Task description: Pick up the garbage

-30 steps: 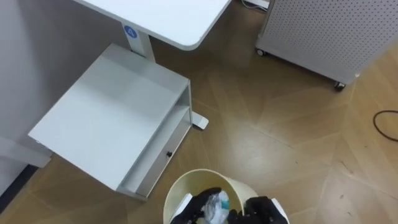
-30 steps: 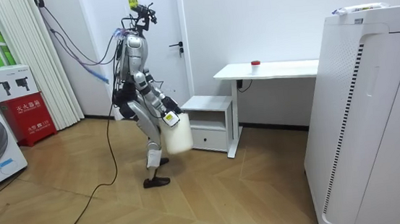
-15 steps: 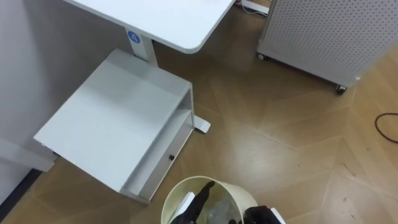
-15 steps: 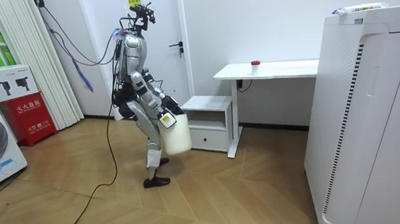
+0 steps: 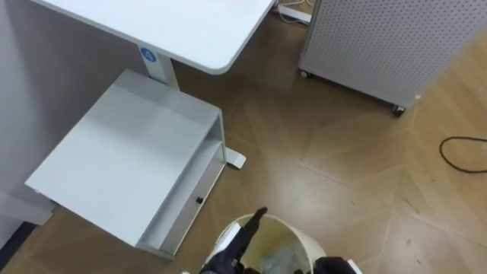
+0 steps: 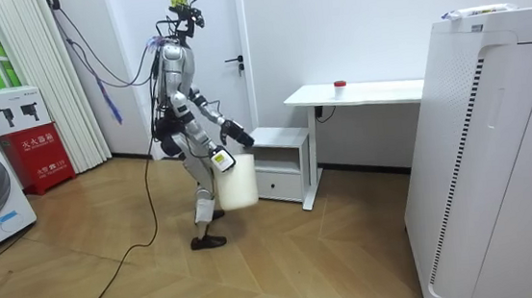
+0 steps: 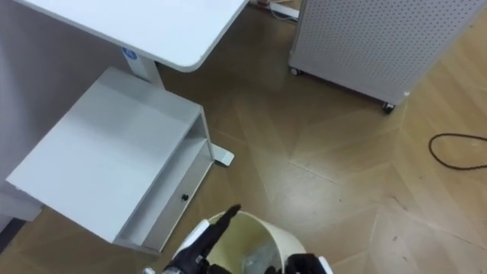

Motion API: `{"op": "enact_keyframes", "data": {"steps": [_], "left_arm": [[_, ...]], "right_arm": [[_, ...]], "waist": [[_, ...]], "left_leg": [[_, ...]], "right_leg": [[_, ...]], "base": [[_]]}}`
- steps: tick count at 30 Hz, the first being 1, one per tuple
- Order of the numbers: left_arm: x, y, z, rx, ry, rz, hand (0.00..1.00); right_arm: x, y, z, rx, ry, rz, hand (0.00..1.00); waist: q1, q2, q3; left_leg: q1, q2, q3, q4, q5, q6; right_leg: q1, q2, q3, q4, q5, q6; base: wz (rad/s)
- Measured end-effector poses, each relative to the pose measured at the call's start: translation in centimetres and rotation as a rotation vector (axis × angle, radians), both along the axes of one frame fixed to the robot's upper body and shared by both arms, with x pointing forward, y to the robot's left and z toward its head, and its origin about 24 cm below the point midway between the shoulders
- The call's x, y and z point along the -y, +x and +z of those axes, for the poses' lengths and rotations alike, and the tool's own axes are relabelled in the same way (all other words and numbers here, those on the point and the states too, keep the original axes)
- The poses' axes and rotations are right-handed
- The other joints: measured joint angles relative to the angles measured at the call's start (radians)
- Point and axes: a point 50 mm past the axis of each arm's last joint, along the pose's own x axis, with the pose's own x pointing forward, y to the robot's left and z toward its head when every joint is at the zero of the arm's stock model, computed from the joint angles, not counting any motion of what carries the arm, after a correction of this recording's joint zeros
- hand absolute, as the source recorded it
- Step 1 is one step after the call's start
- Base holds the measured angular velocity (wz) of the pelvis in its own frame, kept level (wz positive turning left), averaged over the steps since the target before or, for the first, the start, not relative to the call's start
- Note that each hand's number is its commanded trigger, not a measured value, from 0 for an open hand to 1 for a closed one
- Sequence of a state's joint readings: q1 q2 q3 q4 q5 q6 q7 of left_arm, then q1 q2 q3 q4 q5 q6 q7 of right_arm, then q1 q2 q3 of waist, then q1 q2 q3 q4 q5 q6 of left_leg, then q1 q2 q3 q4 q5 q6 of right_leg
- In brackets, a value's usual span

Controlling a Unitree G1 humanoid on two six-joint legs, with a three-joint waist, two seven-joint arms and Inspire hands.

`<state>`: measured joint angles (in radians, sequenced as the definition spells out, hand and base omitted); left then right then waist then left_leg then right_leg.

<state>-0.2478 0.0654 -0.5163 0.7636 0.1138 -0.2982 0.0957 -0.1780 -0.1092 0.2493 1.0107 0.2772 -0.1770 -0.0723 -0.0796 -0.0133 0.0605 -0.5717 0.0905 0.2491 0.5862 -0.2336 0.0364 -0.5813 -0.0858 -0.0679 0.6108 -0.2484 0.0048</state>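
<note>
I carry a cream waste bin (image 5: pixel 303 242) low in front of me; in the room view the bin (image 6: pixel 237 182) hangs at my thigh. Pale crumpled garbage (image 5: pixel 280 259) lies inside it. My left hand (image 5: pixel 237 245) is over the bin's left rim, open, with straight fingers pointing up and forward and nothing in them. In the room view that left hand (image 6: pixel 240 133) reaches out above the bin. My right hand (image 5: pixel 330 266) grips the bin's right rim at the lower edge of the eye view.
I stand beside a low white drawer cabinet (image 5: pixel 129 167) under a white desk (image 5: pixel 175 27). A perforated white unit on castors (image 5: pixel 380 46) stands ahead to the right. A black cable (image 5: pixel 464 144) lies on the wooden floor. A tall white appliance (image 6: pixel 488 149) is nearby.
My left hand has risen out of the bin with its fingers straightened, and the garbage stays inside. The camera has shifted slightly, so the bin sits lower in view.
</note>
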Motion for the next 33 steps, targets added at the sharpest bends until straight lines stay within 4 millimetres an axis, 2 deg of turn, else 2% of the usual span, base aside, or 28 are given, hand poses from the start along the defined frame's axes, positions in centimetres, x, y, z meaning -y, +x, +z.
{"op": "enact_keyframes", "data": {"steps": [4,8,9,10,11,12,14,19,25,29,30,33], "left_arm": [[-0.5,1.1,2.3,0.131,-0.031,0.022,0.0],[-1.5,1.2,3.2,0.188,-0.052,0.079,0.0],[-2.1,1.0,3.4,0.2,-0.061,0.103,0.0],[-2.8,0.8,3.6,0.213,-0.063,0.132,0.0],[-3.4,0.5,3.9,0.238,-0.062,0.158,0.0],[-3.7,0.4,4.1,0.255,-0.059,0.172,0.0],[-5.1,0.3,4.6,0.302,-0.034,0.231,0.0],[-6.6,0.1,5.9,0.378,-0.06,0.346,0.0],[-7.0,-0.1,7.2,0.454,-0.089,0.415,0.0],[-8.3,0.1,8.3,0.493,-0.136,0.486,0.0],[-8.5,0.2,8.5,0.498,-0.145,0.498,0.0],[-9.5,0.0,9.2,0.53,-0.164,0.548,0.0]], "right_arm": [[1.0,-0.8,-0.1,0.005,-0.01,-0.034,1.0],[1.6,-1.4,-0.2,0.004,-0.008,-0.074,1.0],[1.8,-1.5,-0.1,0.016,-0.006,-0.085,1.0],[1.9,-1.7,0.0,0.021,-0.004,-0.091,1.0],[2.0,-2.1,0.0,0.025,-0.002,-0.094,1.0],[2.0,-2.3,0.0,0.027,-0.002,-0.095,1.0],[2.2,-3.6,-0.3,0.019,-0.005,-0.097,1.0],[2.6,-4.6,-0.6,0.011,-0.008,-0.107,1.0],[3.5,-5.0,-0.5,0.014,-0.031,-0.132,1.0],[3.4,-5.0,-0.2,0.031,-0.021,-0.118,1.0],[3.4,-5.1,-0.2,0.033,-0.02,-0.115,1.0],[3.2,-5.3,0.1,0.051,-0.017,-0.081,1.0]], "waist": [[-0.009,0.001,-0.0014],[-0.017,0.003,-0.007],[-0.015,0.006,-0.0151],[-0.012,0.006,-0.0297],[-0.011,0.006,-0.038],[-0.008,0.006,-0.0387],[-0.001,0.009,-0.0458],[-0.005,0.006,-0.0541],[0.006,-0.005,-0.0534],[0.012,-0.01,-0.0538],[0.014,-0.01,-0.054],[0.036,-0.003,-0.0519]], "left_leg": [[0.064,0.001,0.0,-0.021,-0.004,0.0],[0.161,-0.001,0.029,-0.069,-0.006,-0.001],[0.195,0.002,0.05,-0.083,-0.011,-0.003],[0.228,0.004,0.07,-0.103,-0.014,-0.006],[0.268,0.005,0.091,-0.126,-0.015,-0.008],[0.29,0.007,0.103,-0.138,-0.016,-0.01],[0.369,0.008,0.129,-0.18,-0.017,-0.02],[0.47,0.005,0.132,-0.235,-0.017,-0.038],[0.524,0.01,0.131,-0.244,-0.016,-0.042],[0.569,0.024,0.122,-0.241,-0.026,-0.058],[0.572,0.024,0.112,-0.241,-0.027,-0.061],[0.581,0.023,0.037,-0.244,-0.031,-0.067]], "right_leg": [[0.075,0.004,-0.01,-0.039,0.0,0.007],[0.16,0.004,-0.011,-0.088,0.015,0.013],[0.184,0.002,-0.017,-0.106,0.021,0.015],[0.203,0.0,-0.02,-0.118,0.025,0.015],[0.227,0.0,-0.026,-0.133,0.031,0.015],[0.238,-0.002,-0.034,-0.141,0.032,0.014],[0.303,-0.005,-0.068,-0.174,0.039,0.01],[0.383,-0.001,-0.103,-0.215,0.042,0.005],[0.43,0.005,-0.11,-0.234,0.044,0.004],[0.464,0.022,-0.112,-0.251,0.043,-0.004],[0.464,0.025,-0.112,-0.252,0.044,-0.006],[0.46,0.044,-0.094,-0.26,0.052,-0.019]], "base": [[-0.01],[-0.2],[-0.53],[-0.65],[-0.54],[-0.53],[-0.43],[-0.27],[-0.11],[-0.25],[-0.32],[-0.47]]}}
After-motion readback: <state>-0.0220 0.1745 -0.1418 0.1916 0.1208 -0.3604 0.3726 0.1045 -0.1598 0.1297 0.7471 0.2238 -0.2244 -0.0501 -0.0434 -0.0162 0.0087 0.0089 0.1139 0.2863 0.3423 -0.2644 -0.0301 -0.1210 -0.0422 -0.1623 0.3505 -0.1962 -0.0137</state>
